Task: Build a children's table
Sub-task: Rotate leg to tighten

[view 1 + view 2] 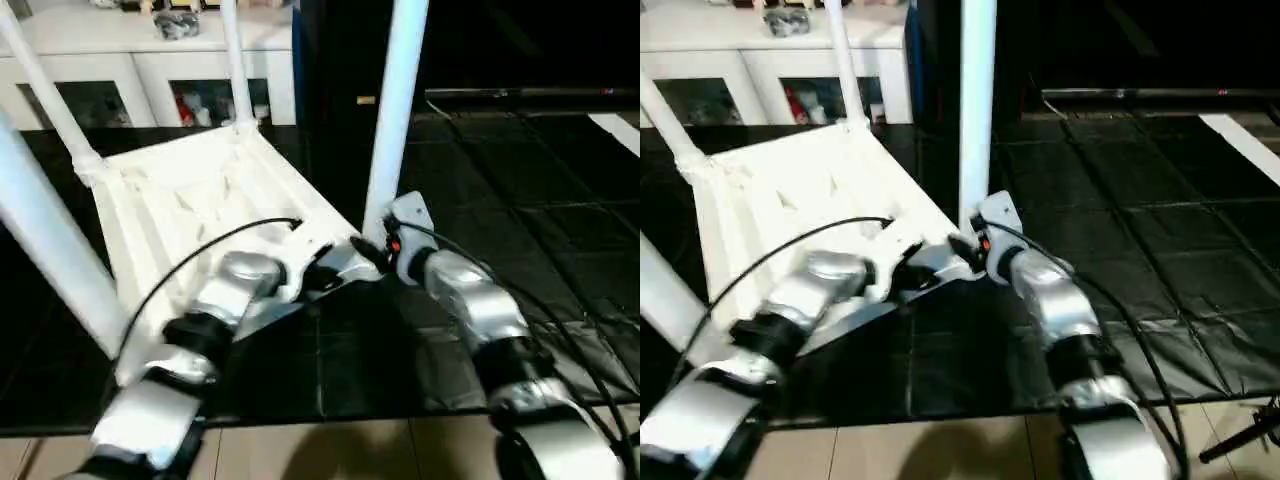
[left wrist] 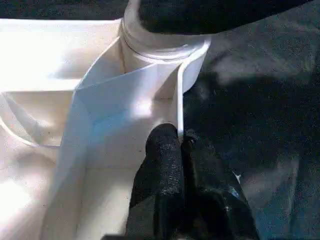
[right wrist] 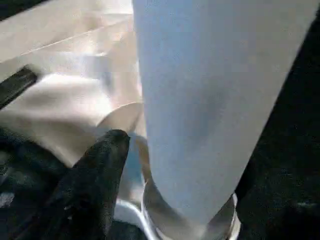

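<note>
The children's table lies upside down on the black table covering, its ribbed white underside (image 1: 190, 200) facing up. Legs stand in its corners: one at the near right (image 1: 395, 110), one at the far right (image 1: 235, 60), two on the left (image 1: 50, 100). My left gripper (image 2: 181, 145) is shut on the top's thin rim, just beside the near right corner socket (image 2: 160, 45). My right gripper (image 1: 375, 250) sits at the foot of the near right leg (image 3: 210, 100). It is open, and one black finger (image 3: 100, 170) stands a little apart from the leg.
A white cabinet (image 1: 130, 60) with glass-fronted shelves stands behind the table. The black table covering stretches to the right. A tan floor strip (image 1: 330, 450) runs along the front. A black cable (image 1: 200, 245) arcs over my left forearm.
</note>
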Available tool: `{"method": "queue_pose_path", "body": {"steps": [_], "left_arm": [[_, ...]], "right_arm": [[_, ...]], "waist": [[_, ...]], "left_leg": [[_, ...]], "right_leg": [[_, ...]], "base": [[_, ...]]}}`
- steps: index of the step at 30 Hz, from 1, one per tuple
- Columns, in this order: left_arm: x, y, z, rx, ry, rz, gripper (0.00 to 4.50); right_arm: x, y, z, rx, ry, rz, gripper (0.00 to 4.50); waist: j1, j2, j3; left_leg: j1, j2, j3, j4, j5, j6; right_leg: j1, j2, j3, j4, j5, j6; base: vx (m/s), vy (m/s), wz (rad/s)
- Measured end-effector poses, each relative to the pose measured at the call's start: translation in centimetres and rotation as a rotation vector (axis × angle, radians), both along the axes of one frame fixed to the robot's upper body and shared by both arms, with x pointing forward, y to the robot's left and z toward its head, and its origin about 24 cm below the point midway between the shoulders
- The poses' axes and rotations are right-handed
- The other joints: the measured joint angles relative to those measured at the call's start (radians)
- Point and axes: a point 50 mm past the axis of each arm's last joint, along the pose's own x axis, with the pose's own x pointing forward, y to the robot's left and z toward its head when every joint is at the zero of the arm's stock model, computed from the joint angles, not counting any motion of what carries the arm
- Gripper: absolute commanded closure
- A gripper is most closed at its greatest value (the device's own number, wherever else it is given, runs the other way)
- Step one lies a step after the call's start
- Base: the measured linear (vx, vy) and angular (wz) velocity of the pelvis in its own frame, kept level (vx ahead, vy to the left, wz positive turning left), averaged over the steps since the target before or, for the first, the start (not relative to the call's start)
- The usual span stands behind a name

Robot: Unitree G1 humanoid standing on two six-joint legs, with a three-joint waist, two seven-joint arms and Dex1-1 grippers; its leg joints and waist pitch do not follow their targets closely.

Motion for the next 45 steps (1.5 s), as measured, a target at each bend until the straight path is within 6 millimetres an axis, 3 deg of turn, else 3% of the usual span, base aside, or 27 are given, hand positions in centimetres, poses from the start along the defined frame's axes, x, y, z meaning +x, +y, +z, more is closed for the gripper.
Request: {"method": "queue_pose_path", "body": {"steps": [5,8,10,22,24,45], "left_arm": [[-0.6,1.2,0.5,0.009,-0.020,-0.152,4.50],[-1.0,1.8,0.7,0.025,-0.016,-0.240,4.50],[-1.1,2.2,0.8,0.037,-0.018,-0.286,4.50],[-2.3,4.1,1.0,0.079,0.026,-0.484,4.50],[-2.3,4.0,1.0,0.078,0.018,-0.497,4.50],[-2.7,4.0,0.8,0.069,0.019,-0.542,4.50]], "right_arm": [[-1.2,-1.5,-0.5,0.014,0.052,0.176,0.55],[-1.7,-2.2,-0.3,0.019,0.058,0.301,0.50],[-2.0,-2.4,-0.2,0.042,0.072,0.364,0.12],[-3.2,-3.6,0.0,0.014,0.121,0.637,0.05],[-3.4,-3.4,0.0,0.028,0.133,0.671,0.39],[-3.5,-3.2,0.2,0.094,0.171,0.752,2.10]], "waist": [[0.025,-0.001,0.000],[0.045,-0.001,0.001],[0.057,-0.001,0.001],[0.078,-0.002,0.001],[0.081,-0.002,0.001],[0.083,-0.003,0.000]], "left_leg": [[-0.014,0.001,0.000,0.006,0.000,0.003],[-0.017,0.001,0.000,0.008,-0.001,0.006],[-0.018,0.001,0.000,0.010,-0.002,0.007],[-0.019,0.001,0.001,0.013,-0.003,0.008],[-0.019,0.001,0.001,0.014,-0.003,0.008],[-0.020,0.001,0.001,0.015,-0.003,0.008]], "right_leg": [[-0.016,0.000,0.000,0.004,0.004,-0.007],[-0.017,0.000,0.001,0.004,0.004,-0.007],[-0.018,-0.001,0.001,0.004,0.004,-0.007],[-0.018,-0.001,0.002,0.007,0.004,-0.006],[-0.017,-0.001,0.002,0.007,0.004,-0.006],[-0.017,-0.002,0.003,0.009,0.003,-0.005]], "base": [[0.000,0.000,0.00],[0.000,0.000,0.00],[0.000,0.000,0.00],[0.000,0.000,0.00],[0.000,0.000,0.00],[0.000,0.000,0.00]]}}
